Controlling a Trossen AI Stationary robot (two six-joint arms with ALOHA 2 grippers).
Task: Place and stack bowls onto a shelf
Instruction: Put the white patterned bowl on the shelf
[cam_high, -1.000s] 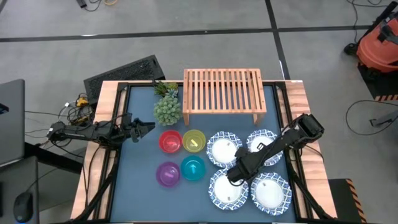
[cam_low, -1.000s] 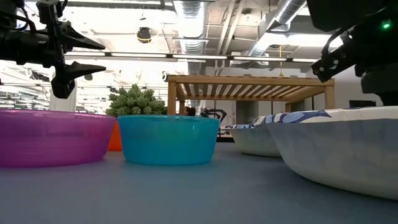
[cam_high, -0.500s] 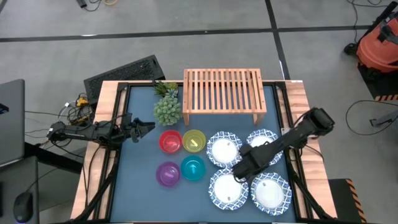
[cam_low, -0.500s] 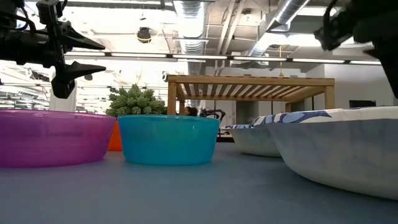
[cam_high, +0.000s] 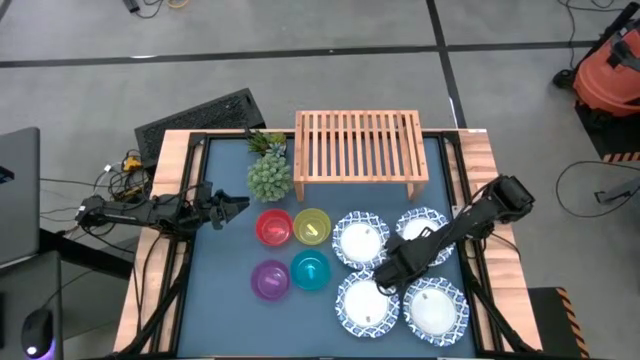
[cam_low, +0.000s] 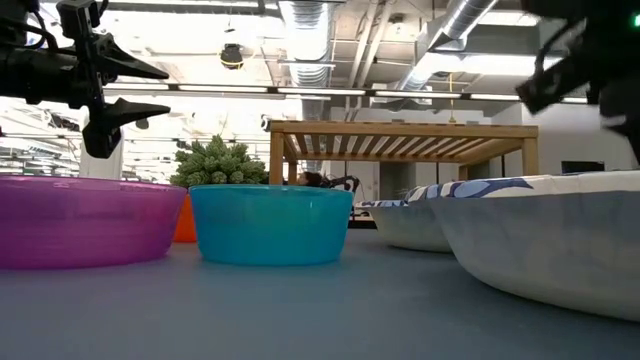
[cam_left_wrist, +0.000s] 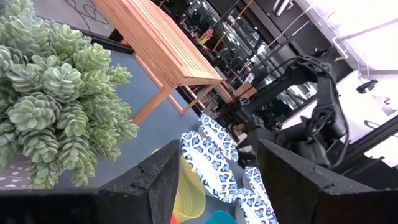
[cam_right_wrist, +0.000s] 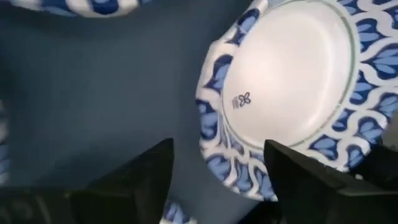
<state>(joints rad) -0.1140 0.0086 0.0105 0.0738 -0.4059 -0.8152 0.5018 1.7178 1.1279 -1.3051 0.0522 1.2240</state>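
Four white bowls with blue patterned rims (cam_high: 360, 240) (cam_high: 422, 228) (cam_high: 367, 304) (cam_high: 435, 308) sit upright on the blue table top at the near right. Red (cam_high: 273, 228), yellow (cam_high: 312, 227), purple (cam_high: 270, 279) and teal (cam_high: 309, 270) bowls stand left of them. The light-wood shelf (cam_high: 358, 150) stands on its legs at the far edge. My right gripper (cam_high: 385, 273) hovers open over the gap between the white bowls. In its wrist view, one bowl's rim (cam_right_wrist: 214, 134) lies under the gripper (cam_right_wrist: 214, 180). My left gripper (cam_high: 238, 205) waits open at the left edge.
A green spiky plant (cam_high: 268, 175) stands left of the shelf, close to my left gripper. The wooden table frame (cam_high: 172, 250) borders the blue top. Bare blue surface (cam_high: 230, 320) lies along the near left edge.
My right arm has shifted a little toward the table's right edge, and its gripper stays over the middle of the white bowls. No bowl has moved.
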